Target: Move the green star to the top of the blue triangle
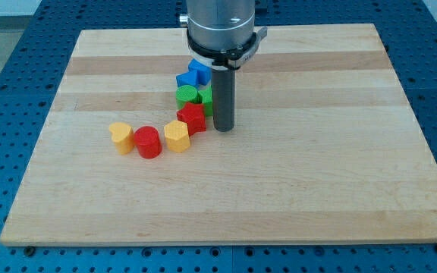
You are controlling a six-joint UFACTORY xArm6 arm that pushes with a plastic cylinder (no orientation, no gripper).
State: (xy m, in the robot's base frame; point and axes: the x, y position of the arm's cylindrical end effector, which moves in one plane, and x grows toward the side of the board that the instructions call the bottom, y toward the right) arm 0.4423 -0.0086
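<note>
My tip (224,129) rests on the wooden board (317,189), just right of the block cluster. The green star (206,97) is partly hidden behind the rod and sits against its left side. A round green block (187,95) touches the star on the left. Two blue blocks sit just above the green ones, toward the view's top: one (199,70) partly under the arm's flange, the other (183,79) lower left of it. I cannot tell which is the triangle. A red star (193,117) lies just left of my tip.
A yellow block (177,136), a red cylinder (148,142) and a yellow heart (121,137) form a row to the lower left of the red star. The board lies on a blue perforated table (6,45).
</note>
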